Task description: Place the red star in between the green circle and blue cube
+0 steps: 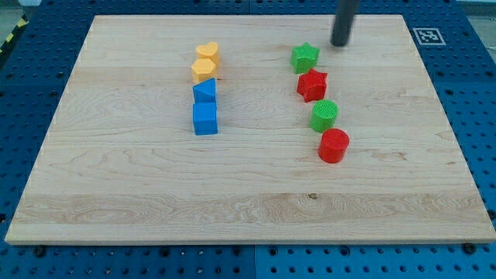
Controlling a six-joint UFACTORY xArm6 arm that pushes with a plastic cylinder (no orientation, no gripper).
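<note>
The red star (312, 84) lies right of the board's middle, in a slanted column of blocks. The green circle (324, 115) touches it just below. The blue cube (205, 118) lies well to the left, at the bottom of a second column. My tip (340, 43) stands near the view's top, up and to the right of the red star, just right of the green star (305, 57). It touches no block.
A red cylinder (334, 146) lies below the green circle. Above the blue cube sit a blue triangular block (204, 91), a yellow block (204, 70) and a yellow heart (207, 53). A fiducial tag (428, 36) marks the board's top right corner.
</note>
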